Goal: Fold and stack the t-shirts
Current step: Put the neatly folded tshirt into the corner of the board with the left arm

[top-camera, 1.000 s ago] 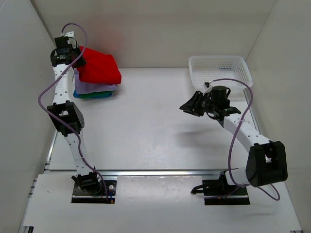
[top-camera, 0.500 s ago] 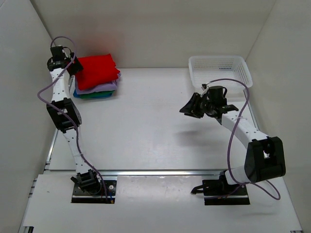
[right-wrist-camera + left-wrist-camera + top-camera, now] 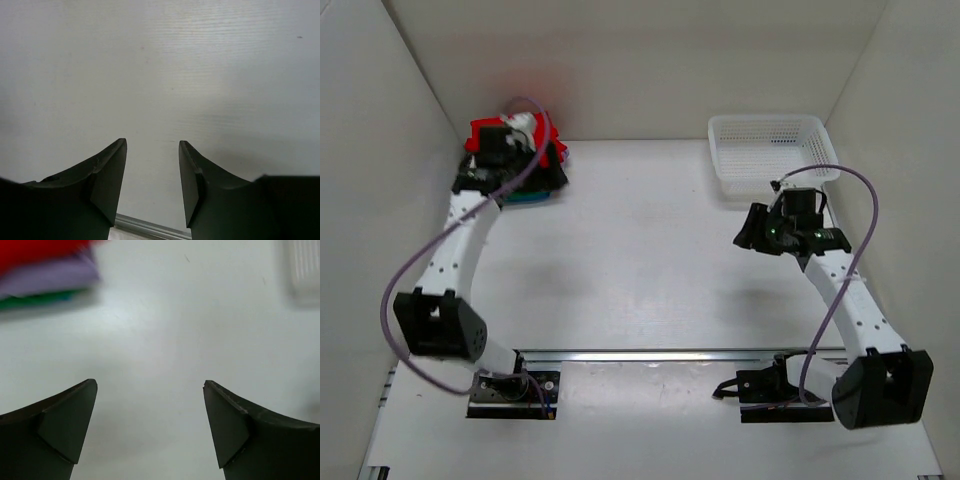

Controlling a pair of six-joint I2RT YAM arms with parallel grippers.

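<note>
The t-shirts lie stacked at the table's back left. The red one (image 3: 480, 131) is on top, and a teal edge (image 3: 527, 198) peeks out below. My left gripper (image 3: 520, 172) hovers in front of the stack and hides most of it. In the left wrist view the red shirt (image 3: 40, 249), a lavender one (image 3: 50, 277) and a green one (image 3: 35, 299) show blurred at the top left. The left gripper (image 3: 149, 384) is wide open over bare table, holding nothing. My right gripper (image 3: 752, 228) hangs near the basket. In its own view the right gripper (image 3: 152, 144) is open and empty.
A white mesh basket (image 3: 772, 150) stands at the back right and shows as a blur (image 3: 302, 270) in the left wrist view. White walls close in the left, right and back. A metal rail (image 3: 650, 355) runs along the table's near edge.
My left gripper let go of the red shirt on the stack, opened wide and swung right over the stack. My right arm pulled back to the right and its jaws widened.
</note>
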